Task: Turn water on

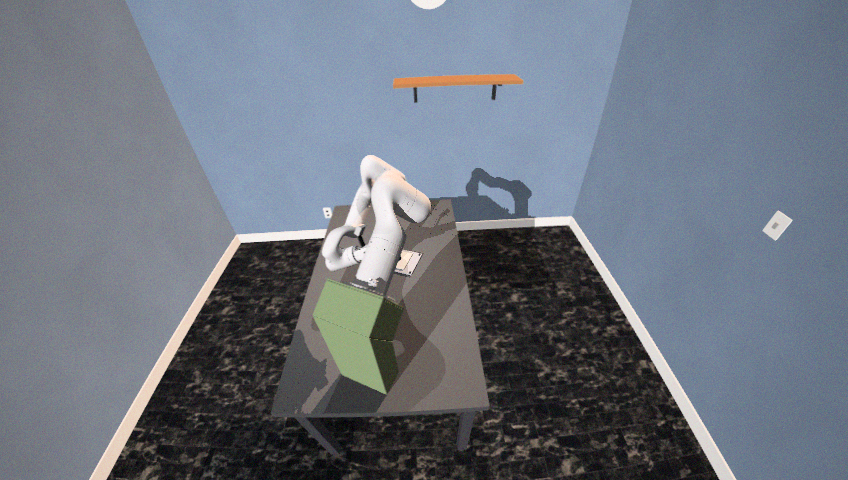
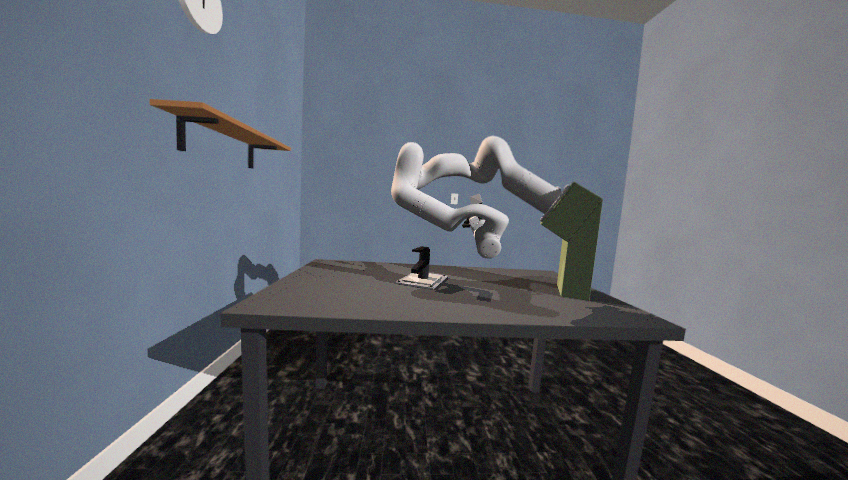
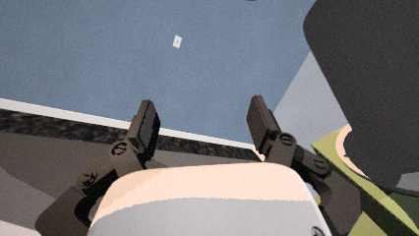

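Observation:
The black tap [image 2: 421,261] stands on a white base plate [image 2: 422,279] near the middle of the table. Its lever [image 2: 421,250] lies level at the top. In the top view only the plate [image 1: 410,262] shows, and the arm hides the tap. My gripper [image 3: 203,109] is open and empty, and its fingers point at the blue wall above the table's far edge. In the exterior view the gripper [image 2: 468,222] hangs above and to the right of the tap, apart from it. The tap is not in the wrist view.
The arm is mounted on a tall green pedestal [image 2: 576,243] [image 1: 386,333] at one end of the table. The pedestal [image 1: 357,333] takes up much of that end. An orange shelf [image 2: 220,124] hangs on the wall, far from the table.

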Tool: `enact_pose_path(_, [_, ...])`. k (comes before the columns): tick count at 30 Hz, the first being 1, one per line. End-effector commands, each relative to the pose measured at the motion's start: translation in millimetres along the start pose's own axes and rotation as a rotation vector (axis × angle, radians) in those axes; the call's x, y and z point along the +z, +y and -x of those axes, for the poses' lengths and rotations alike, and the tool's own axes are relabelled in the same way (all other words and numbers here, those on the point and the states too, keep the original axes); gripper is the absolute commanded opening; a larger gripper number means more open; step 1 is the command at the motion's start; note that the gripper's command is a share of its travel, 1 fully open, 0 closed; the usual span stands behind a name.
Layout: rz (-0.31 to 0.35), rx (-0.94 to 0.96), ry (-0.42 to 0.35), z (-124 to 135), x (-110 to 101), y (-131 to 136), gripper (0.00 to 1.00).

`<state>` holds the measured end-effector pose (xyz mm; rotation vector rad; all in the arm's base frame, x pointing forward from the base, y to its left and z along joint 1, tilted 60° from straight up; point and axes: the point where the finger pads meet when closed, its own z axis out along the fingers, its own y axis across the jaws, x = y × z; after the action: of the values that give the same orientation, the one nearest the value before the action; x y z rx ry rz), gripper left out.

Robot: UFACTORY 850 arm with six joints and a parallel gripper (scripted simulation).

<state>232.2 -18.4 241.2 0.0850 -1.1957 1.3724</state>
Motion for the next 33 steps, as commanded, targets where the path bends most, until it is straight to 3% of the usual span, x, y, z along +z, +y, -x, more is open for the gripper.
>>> enact_pose_path(1, [-0.001,0.0,0.0,0,0,0,1.0])
enact_pose_path(20, [-0.002,0.005,-0.022,-1,-2,-3,1.0])
enact_pose_path(24, [-0.021,0.045,-0.197,-9,-15,-25,1.0])
enact_pose_path(32, [-0.046,0.114,-0.476,-22,-34,-59,1.0])
enact_pose_path(33, [-0.046,0.114,-0.476,-22,-34,-59,1.0])
